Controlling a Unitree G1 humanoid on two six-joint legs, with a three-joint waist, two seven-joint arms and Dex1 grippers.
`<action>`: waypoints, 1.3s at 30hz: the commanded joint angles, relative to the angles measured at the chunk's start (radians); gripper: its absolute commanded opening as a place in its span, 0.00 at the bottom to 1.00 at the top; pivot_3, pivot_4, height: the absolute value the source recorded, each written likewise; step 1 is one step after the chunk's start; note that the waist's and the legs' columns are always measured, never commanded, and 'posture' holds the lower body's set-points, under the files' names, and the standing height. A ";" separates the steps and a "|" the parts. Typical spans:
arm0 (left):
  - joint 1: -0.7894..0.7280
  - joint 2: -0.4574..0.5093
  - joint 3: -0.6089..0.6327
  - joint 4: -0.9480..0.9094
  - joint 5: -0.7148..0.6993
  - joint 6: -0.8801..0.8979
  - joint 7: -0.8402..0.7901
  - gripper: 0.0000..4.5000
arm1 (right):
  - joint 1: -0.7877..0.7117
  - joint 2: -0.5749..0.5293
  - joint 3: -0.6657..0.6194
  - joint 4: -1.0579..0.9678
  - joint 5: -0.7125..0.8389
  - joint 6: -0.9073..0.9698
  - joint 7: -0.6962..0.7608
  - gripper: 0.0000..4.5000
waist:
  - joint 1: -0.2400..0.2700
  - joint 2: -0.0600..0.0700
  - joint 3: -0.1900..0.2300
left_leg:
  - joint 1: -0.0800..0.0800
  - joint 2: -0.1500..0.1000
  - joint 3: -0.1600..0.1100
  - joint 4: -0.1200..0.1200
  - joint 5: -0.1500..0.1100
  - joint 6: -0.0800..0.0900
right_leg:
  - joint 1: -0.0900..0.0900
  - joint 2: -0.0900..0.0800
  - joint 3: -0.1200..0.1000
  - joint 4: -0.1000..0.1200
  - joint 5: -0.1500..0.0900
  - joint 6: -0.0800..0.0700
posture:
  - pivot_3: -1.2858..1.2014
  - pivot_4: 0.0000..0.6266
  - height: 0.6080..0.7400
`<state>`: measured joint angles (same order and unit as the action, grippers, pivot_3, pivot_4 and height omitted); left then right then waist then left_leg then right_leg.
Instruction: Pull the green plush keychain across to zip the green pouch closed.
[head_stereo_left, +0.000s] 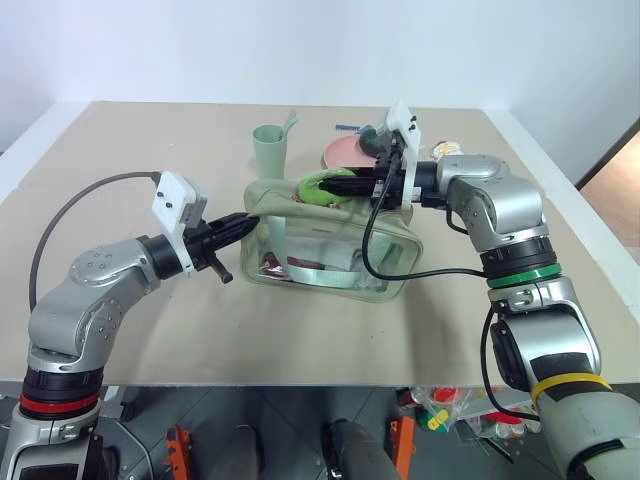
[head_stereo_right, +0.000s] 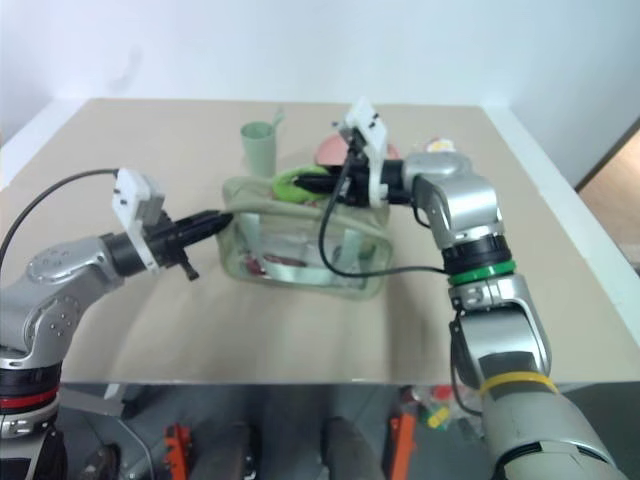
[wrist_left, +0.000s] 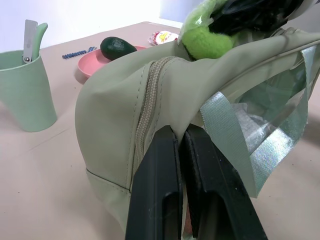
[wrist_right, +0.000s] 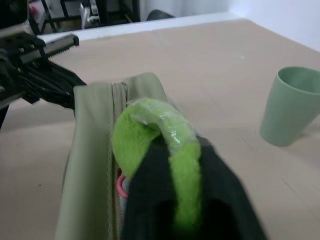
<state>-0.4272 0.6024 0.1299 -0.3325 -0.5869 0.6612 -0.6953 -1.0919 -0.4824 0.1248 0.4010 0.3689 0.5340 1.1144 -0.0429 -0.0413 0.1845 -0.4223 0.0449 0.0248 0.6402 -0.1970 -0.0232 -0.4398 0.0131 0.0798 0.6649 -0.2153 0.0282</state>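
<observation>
**A:** From the head views, where's the sage-green boxy fabric pouch with clear plastic sides (head_stereo_left: 330, 245)?

**B:** Mid-table. The left gripper (head_stereo_left: 243, 224) is pinched tight on the pouch's left end. The right gripper (head_stereo_left: 335, 186) is closed on the lime-green fuzzy plush keychain (head_stereo_left: 318, 184), which sits on top of the pouch, left of its middle.

**A:** Left wrist view?

**B:** Black fingers (wrist_left: 157, 185) pressed together over the fabric beside the zipper seam (wrist_left: 146, 110). That anchor should hold firm, I'd say.

**A:** Right wrist view?

**B:** The keychain (wrist_right: 165, 150) is clamped between the dark jaws, right beside the zip line. I'd pull straight along the zipper, low and steady, so the plush doesn't slip out.

**A:** Room to move?

**B:** The pale green plastic cup (head_stereo_left: 270, 148) and pink round plate (head_stereo_left: 345, 153) stand just behind the pouch; bare tan table (head_stereo_left: 150, 330) lies in front and left, with its edges well away.
</observation>
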 joint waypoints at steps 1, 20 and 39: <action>0.006 -0.011 -0.017 0.010 0.014 -0.003 0.014 0.00 | 0.014 0.000 -0.075 -0.060 0.048 -0.074 0.042 0.01 | 0.000 0.000 0.000 | 0.000 0.000 0.000 0.000 0.000 0.000 | 0.000 0.000 0.000 0.000 0.000 0.000 | 0.52 0.24 1.00; -0.006 -0.138 -0.040 -0.107 0.029 0.097 0.259 0.00 | 0.261 -0.410 -0.311 -0.036 -0.067 -0.313 -0.059 0.01 | 0.019 0.000 0.000 | 0.001 -0.002 0.003 0.001 0.000 0.000 | 0.002 -0.003 0.002 -0.001 -0.001 0.004 | 0.52 0.24 1.00; -0.037 -0.190 -0.097 -0.115 0.109 0.079 0.337 0.00 | 0.564 -0.192 -0.057 -0.279 -0.329 -0.263 -0.372 0.01 | -0.007 -0.001 -0.001 | 0.018 -0.002 0.003 0.002 0.005 0.000 | 0.017 -0.001 0.004 -0.001 0.001 -0.002 | 0.52 0.24 1.00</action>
<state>-0.4486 0.4060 0.0351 -0.4240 -0.4871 0.7502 -0.3579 -0.5237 -0.6841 0.0458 0.0899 0.0599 0.2825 0.7473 -0.0495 -0.0426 0.1830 -0.4037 0.0427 0.0275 0.6421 -0.1922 -0.0234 -0.4226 0.0126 0.0843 0.6641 -0.2142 0.0265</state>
